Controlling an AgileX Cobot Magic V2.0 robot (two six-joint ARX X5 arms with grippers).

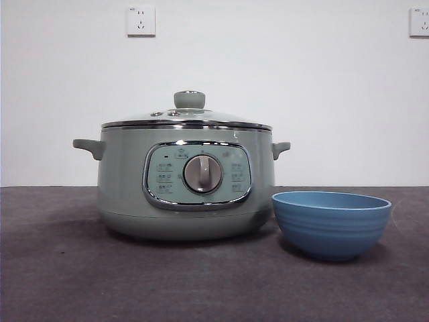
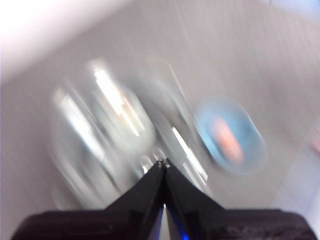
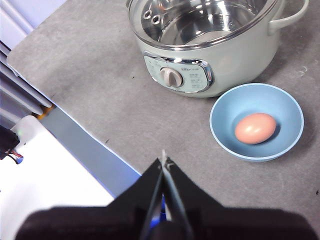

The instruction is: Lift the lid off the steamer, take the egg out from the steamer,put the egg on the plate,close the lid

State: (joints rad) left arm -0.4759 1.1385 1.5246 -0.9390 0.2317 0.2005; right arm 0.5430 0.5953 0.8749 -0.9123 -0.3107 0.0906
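Clear glass, chrome-rimmed, the domed lid [image 1: 186,118] is seated on the round sage-green steamer [image 1: 127,181] on the grey tabletop [image 1: 60,268]. A brown egg [image 3: 255,128] is held in the round blue plate [image 3: 225,122] just beside the steamer. Both grippers' fingers, left [image 2: 163,162] and right [image 3: 163,159], are pressed together, empty, above the tabletop.

Grey felt-like table mat [image 1: 80,268] carrying two items. Sage-green steamer [image 1: 127,188] sitting left of centre in front view, control dial facing the camera. Blue plate [image 1: 332,225], really a ridged bowl, resting just beside steamer's right flank, apparently a sliver apart. Mat edge [image 3: 75,125] showing in right wrist view, blue strip running alongside.
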